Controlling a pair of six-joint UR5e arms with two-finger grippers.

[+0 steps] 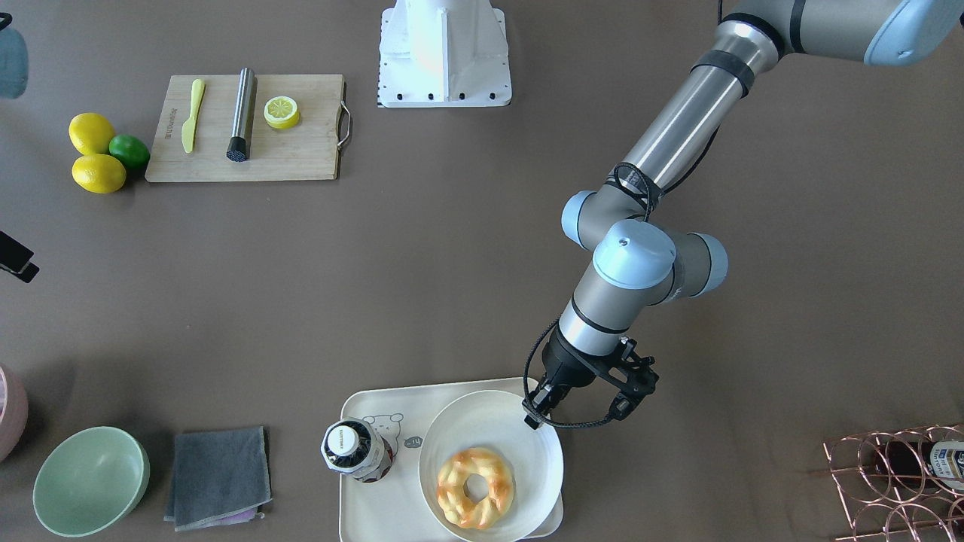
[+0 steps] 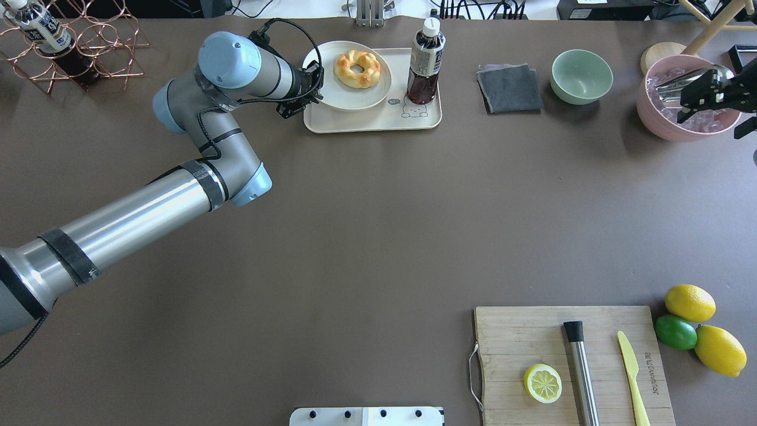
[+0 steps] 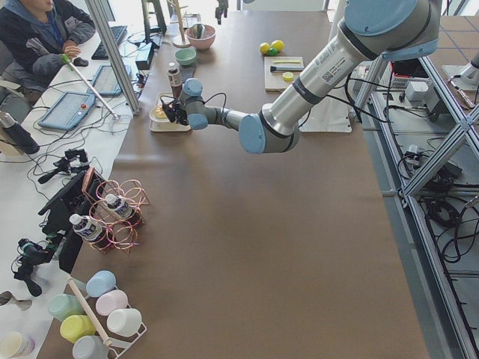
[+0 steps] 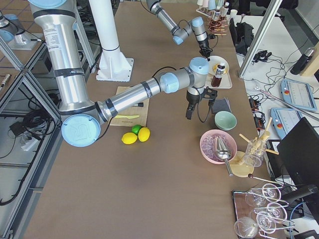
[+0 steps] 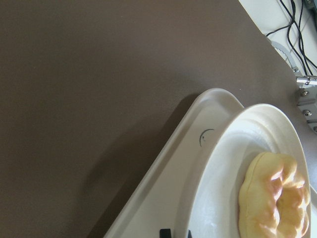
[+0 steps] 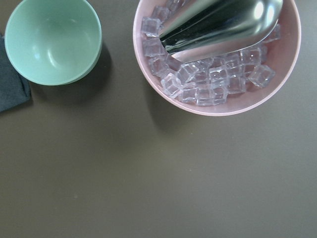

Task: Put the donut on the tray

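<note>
Currently, the donut (image 1: 476, 487) lies flat on a round plate (image 1: 527, 444). The plate sits on the tray (image 1: 369, 516) at the table's far edge, left of centre as the robot sees it. The plate fills the tray's left half. A bottle (image 1: 350, 449) stands upright on the right half, beside the bear drawing. The left gripper (image 1: 534, 416) is at the plate's near-left rim, apart from the donut. Its jaws stand narrow, but the wrist view catches only a sliver of them at the rim, which they clamp. The right gripper (image 2: 686, 100) hangs over a pink bowl (image 2: 650, 112) of ice at the far right; it is wide open.
</note>
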